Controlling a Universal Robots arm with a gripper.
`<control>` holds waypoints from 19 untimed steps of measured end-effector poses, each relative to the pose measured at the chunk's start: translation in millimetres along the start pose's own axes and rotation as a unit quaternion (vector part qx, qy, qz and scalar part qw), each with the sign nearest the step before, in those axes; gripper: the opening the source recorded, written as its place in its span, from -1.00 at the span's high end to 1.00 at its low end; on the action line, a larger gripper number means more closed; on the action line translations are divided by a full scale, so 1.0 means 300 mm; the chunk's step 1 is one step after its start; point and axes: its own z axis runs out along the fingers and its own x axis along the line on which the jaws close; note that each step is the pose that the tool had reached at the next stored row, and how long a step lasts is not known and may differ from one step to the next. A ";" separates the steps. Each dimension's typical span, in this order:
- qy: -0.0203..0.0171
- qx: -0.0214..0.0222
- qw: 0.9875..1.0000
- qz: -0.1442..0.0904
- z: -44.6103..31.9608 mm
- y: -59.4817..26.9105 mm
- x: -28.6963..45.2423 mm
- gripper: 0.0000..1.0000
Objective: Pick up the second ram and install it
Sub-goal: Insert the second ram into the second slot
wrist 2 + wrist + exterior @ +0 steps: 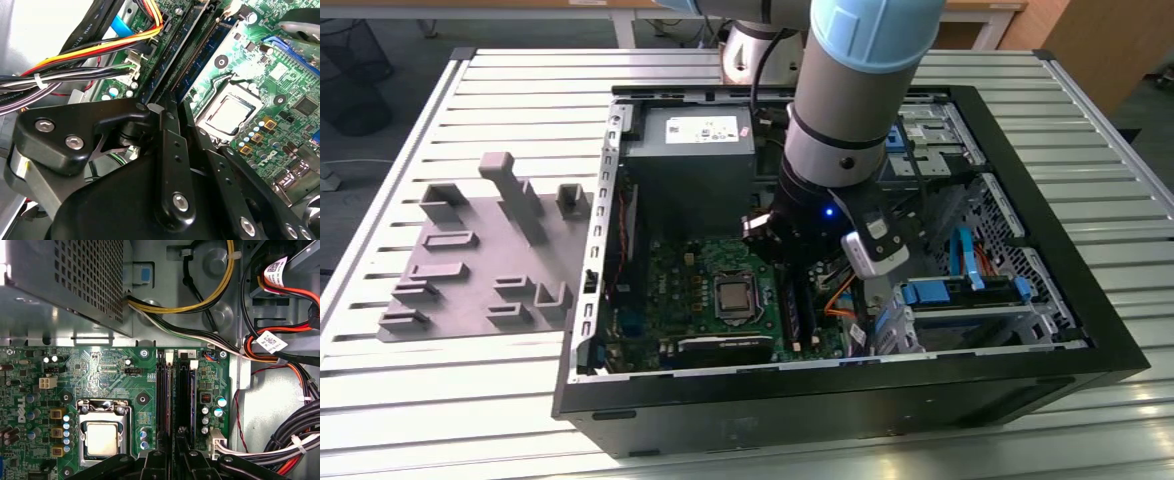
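My gripper reaches down into the open computer case, over the memory slots of the green motherboard. In both wrist views its black fingers stand close together on a long thin dark stick, the second ram. The stick runs on edge along a black slot, and I cannot tell how deep it sits. Another dark stick stands in the slot beside it. My gripper is slightly open around the second ram.
The processor socket lies beside the slots. Bundled cables run along the case wall on the other side, and the grey power supply box is beyond the board. A grey plastic fixture stands on the slatted table at the exterior view's left.
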 end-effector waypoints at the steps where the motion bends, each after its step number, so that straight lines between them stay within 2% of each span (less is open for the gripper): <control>1: 0.000 0.000 1.000 0.000 0.000 0.000 0.000 0.58; 9: 0.000 0.000 1.000 0.000 0.005 0.000 -0.001 0.58; 10: 0.000 0.000 1.000 0.000 0.005 0.000 -0.001 0.62; 11: 0.000 0.000 1.000 0.000 0.005 0.000 -0.001 0.73; 19: 0.000 0.000 1.000 0.000 0.010 0.000 -0.001 0.73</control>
